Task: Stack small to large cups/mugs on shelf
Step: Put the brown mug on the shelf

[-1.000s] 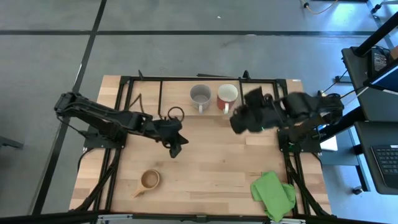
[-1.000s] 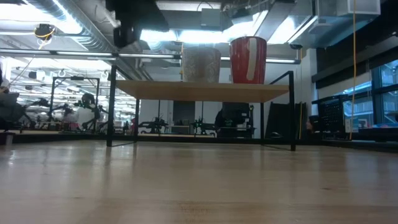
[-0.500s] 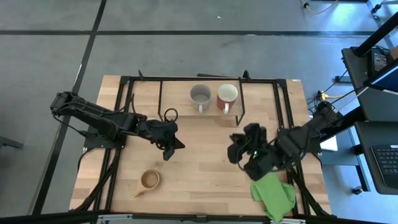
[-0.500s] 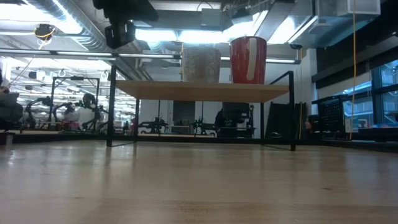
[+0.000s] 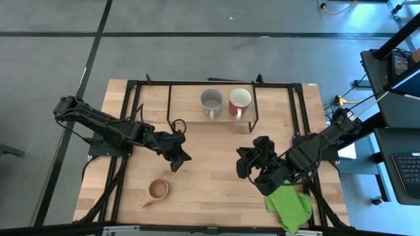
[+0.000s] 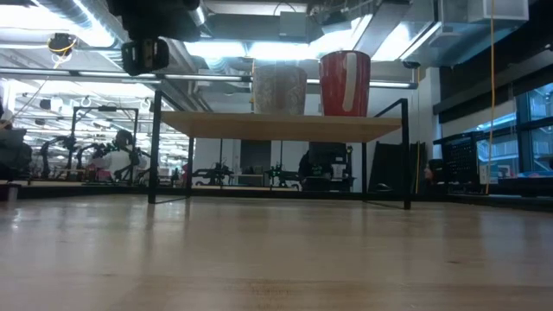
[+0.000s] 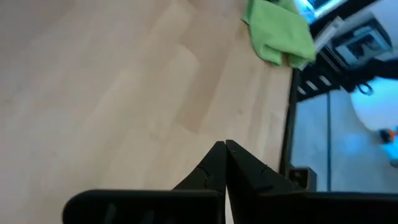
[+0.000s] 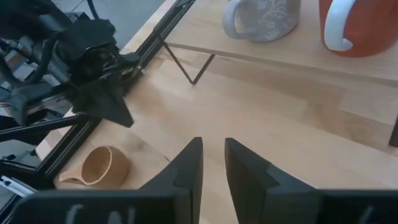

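Shelf: low light-wood board on thin black legs, at the far middle of the table; in the low view seen edge-on with open space beneath.
Grey mug: upright on the shelf, handle toward the table's near side; also in low view and right wrist view.
Red mug: upright on the shelf just right of the grey mug, cream inside, pale handle; close beside the grey one, contact not resolvable. Low view, right wrist view.
Wooden cup: small, tan, on the tabletop near the front left, off the shelf, handle toward the near-left corner. Right wrist view shows it upright and alone.
Left gripper: over the table left of centre, between shelf and wooden cup, above and clear of the cup; fingers pressed together to a point, holding nothing.
Right gripper: over the table right of centre, in front of the shelf; fingers parted by a narrow gap, nothing between them.
Green cloth: crumpled at the front right corner, just beside the right arm; left wrist view shows it by the table edge.
Obstructions: shelf's black legs stand at its left and right ends, not between the arms and the mugs; the shelf section left of the grey mug bare; nothing lying between wooden cup and left gripper.
Surroundings: black frame rails along both table sides; grey floor around; desk with a keyboard at far right.
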Available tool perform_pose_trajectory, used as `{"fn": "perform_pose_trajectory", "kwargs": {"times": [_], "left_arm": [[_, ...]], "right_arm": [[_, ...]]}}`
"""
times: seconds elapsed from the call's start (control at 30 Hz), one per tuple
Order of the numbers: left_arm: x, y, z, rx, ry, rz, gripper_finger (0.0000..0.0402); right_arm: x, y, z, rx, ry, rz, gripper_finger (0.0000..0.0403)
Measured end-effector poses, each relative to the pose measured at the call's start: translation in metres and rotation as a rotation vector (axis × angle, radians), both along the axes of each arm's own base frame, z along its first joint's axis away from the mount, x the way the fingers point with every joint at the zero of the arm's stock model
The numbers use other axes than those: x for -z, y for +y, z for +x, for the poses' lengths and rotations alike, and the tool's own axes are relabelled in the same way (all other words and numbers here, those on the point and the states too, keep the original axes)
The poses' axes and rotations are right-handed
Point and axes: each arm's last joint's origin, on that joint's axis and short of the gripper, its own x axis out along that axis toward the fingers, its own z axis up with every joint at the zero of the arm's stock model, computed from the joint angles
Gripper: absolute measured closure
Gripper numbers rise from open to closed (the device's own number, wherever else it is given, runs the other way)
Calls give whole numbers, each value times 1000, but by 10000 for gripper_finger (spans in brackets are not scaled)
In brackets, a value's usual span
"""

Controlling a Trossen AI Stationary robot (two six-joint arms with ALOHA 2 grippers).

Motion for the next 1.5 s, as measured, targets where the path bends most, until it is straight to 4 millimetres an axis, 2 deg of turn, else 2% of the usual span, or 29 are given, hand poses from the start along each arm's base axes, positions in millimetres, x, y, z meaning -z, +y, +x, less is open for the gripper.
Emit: {"fn": "perform_pose_trajectory", "kwargs": {"times": [1.5], "left_arm": [[0, 0, 0, 0, -4, 6, 401]], "right_arm": [[-2, 2, 3, -12, -24, 10, 334]]}}
